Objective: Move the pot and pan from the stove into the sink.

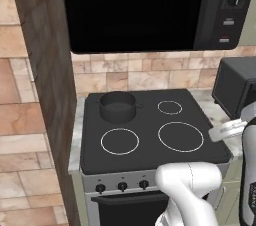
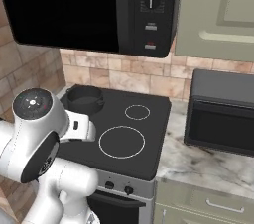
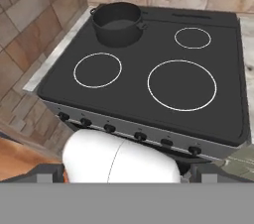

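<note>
Jaws spread wide and empty, as far as can be told; their tips are not clearly seen, so no point marks them. From the hand view the hand looks down and forward over the stove (image 3: 149,84) from just in front of its knob row, well short of the pot.

Relative to the stove: the pot (image 1: 118,106) sits on its back-left burner, upright, with small side handles showing. The other three burner rings lie bare. Above the stove hangs a black microwave (image 1: 135,7). To the stove's right, on the marble counter (image 2: 198,161), stands a black oven box (image 2: 223,114), apart from the cooktop edge.

In the right base view, the white arm's large round joint (image 2: 32,134) is folded up at the stove's front-left corner, and a link reaches in over the left edge of the cooktop. In the left base view, an elbow (image 1: 187,182) bulges in front of the knob row.
</note>
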